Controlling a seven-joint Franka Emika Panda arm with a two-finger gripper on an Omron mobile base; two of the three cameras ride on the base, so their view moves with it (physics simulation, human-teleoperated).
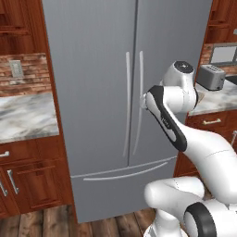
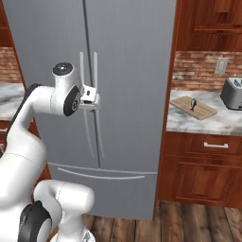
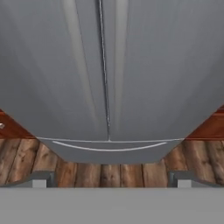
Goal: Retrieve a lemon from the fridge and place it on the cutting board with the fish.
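Fridge [image 2: 127,71] doors shut; pincer [image 2: 90,98] wide at handles, seemingly untouching; toaster [image 2: 232,93] beside cutting board [image 2: 201,111].

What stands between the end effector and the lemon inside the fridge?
The fridge doors are both shut, so they block the way. The open end effector is in front of the door handles, holding nothing. No lemon can be seen. The cutting board with the fish lies on the counter to the right.
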